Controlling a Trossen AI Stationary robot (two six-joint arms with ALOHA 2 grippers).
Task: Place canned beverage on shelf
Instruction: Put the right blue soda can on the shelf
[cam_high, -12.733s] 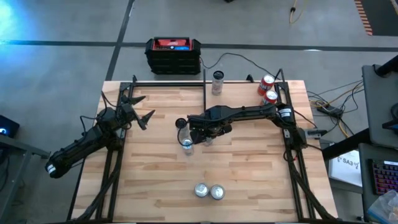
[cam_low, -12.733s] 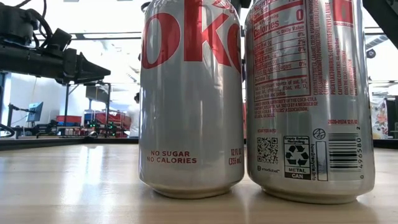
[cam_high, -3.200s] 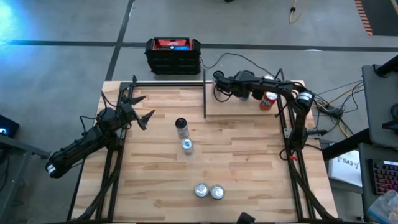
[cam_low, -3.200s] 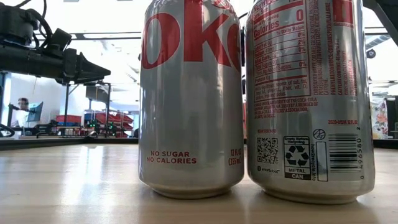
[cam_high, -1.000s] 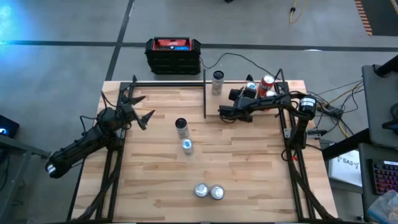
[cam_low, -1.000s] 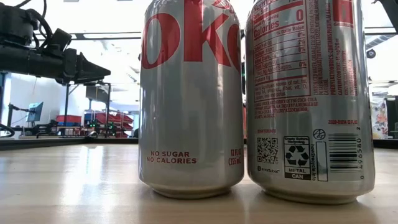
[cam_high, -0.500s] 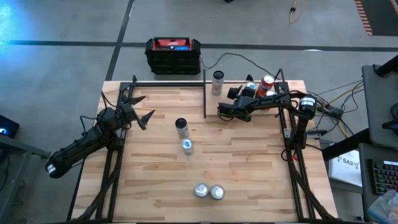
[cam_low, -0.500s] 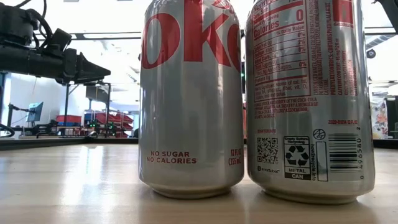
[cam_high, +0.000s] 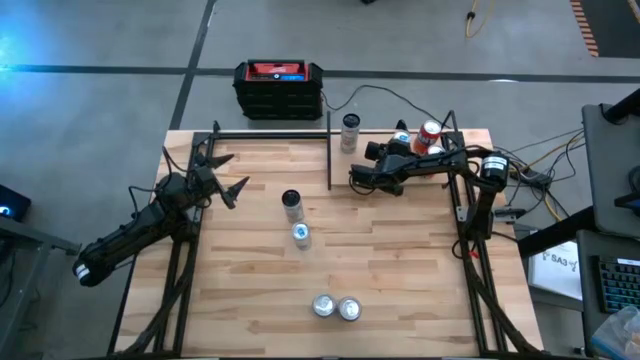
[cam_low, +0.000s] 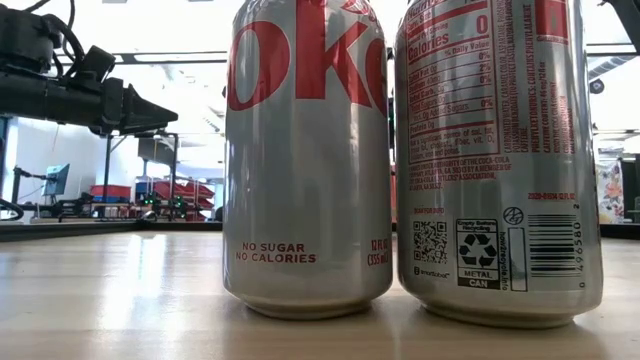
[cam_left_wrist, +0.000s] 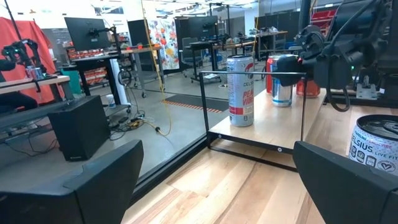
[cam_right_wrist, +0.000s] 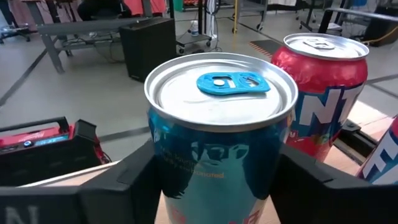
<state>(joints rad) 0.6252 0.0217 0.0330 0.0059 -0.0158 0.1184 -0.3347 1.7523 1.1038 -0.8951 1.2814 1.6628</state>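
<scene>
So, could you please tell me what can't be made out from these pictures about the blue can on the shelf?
- Blue can: right wrist view shows the right claw fingers flanking it; contact unclear.
- High view: the right arm partly covers that can; red cans and a tall silver can also show on the shelf.
- Low view: two silver cans block the shelf.
- Left claw waits at the table's left.

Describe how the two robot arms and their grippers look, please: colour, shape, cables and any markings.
Both arms are dark, almost black, built of slim jointed segments. The left arm ends in a left gripper with two pointed fingers; close up, the fingers are flat, matte wedges. The right arm has a round joint with a pale ring. The right gripper has the same dark fingers. I can read no markings.
</scene>
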